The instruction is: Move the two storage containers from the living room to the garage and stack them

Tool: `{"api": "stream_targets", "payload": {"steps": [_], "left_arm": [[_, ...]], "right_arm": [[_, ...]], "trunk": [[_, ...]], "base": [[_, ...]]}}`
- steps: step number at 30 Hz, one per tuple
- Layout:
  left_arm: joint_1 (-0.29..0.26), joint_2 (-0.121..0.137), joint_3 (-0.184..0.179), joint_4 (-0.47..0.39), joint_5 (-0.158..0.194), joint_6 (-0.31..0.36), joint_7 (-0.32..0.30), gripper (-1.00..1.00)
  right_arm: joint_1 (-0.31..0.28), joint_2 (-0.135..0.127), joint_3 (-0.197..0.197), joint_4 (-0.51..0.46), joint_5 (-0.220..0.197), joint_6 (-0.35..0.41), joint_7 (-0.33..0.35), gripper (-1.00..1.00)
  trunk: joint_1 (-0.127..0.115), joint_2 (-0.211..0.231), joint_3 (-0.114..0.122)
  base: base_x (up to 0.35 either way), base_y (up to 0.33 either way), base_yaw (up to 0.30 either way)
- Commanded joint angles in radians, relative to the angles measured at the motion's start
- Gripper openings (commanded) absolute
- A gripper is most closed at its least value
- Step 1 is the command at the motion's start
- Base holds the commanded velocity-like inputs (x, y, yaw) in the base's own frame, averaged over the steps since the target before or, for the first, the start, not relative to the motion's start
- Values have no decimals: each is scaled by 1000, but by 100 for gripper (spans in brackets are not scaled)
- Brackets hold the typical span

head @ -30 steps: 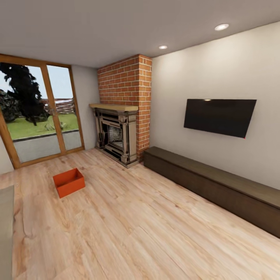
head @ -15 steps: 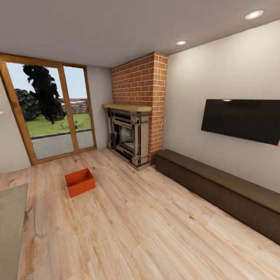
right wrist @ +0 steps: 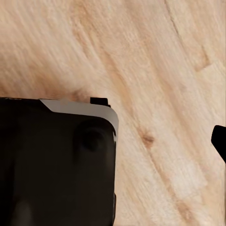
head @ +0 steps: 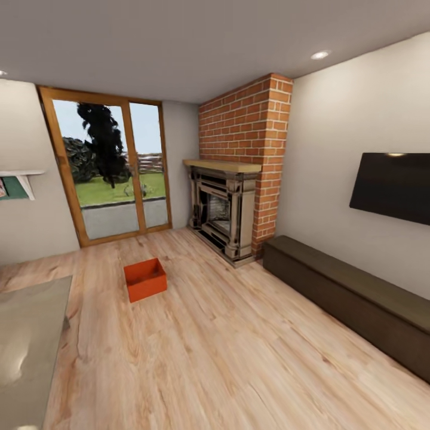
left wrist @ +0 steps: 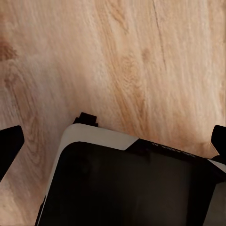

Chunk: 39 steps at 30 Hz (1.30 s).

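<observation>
From the head camera, one orange-red storage container (head: 145,279) sits on the light wood plank floor (head: 239,352) of the living room, at about eight o'clock from the middle of the view. It stands upright with its open top facing up, and nothing is touching it. It lies well apart from the furniture around it.

Behind the container, at about eleven o'clock, are the wood-framed glass doors (head: 113,170), with grass and a dark tree beyond them. The brick chimney with its stone-coloured fireplace (head: 226,210) is at about twelve to one o'clock. A long, low dark brown bench (head: 352,298) runs along the pale wall from three towards four o'clock, and a black wall-mounted screen (head: 394,186) hangs above it at about two o'clock. A grey, glossy surface (head: 27,346) (what it belongs to cannot be told) fills the corner at about eight o'clock.

The left wrist camera looks down at the plank floor over a dark rounded part of the robot's body (left wrist: 132,183), with dark fingertips (left wrist: 9,143) at both side edges; the left gripper (left wrist: 113,141) is spread wide and has hold of nothing. The right wrist camera shows similar planks, a dark body panel (right wrist: 56,160) and a single dark fingertip (right wrist: 219,139) at the edge, so I cannot tell how far the right gripper is open.
</observation>
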Motion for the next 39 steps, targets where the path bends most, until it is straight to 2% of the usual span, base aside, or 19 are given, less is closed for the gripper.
{"api": "stream_targets", "payload": {"steps": [1,20,39], "left_arm": [[-1,0,-8,0,8,-1,4,100],[-1,0,-9,0,6,-1,4,100],[-1,1,-9,0,6,-1,4,100]], "right_arm": [[-1,1,8,3,-8,-6,-2,100],[-1,1,8,3,-7,-6,-4,100],[-2,-3,14,3,-7,1,-2,100]], "trunk": [[1,-1,-2],[1,-1,-2],[1,-1,-2]], "base": [[318,0,267],[318,-6,263],[302,-177,16]]}}
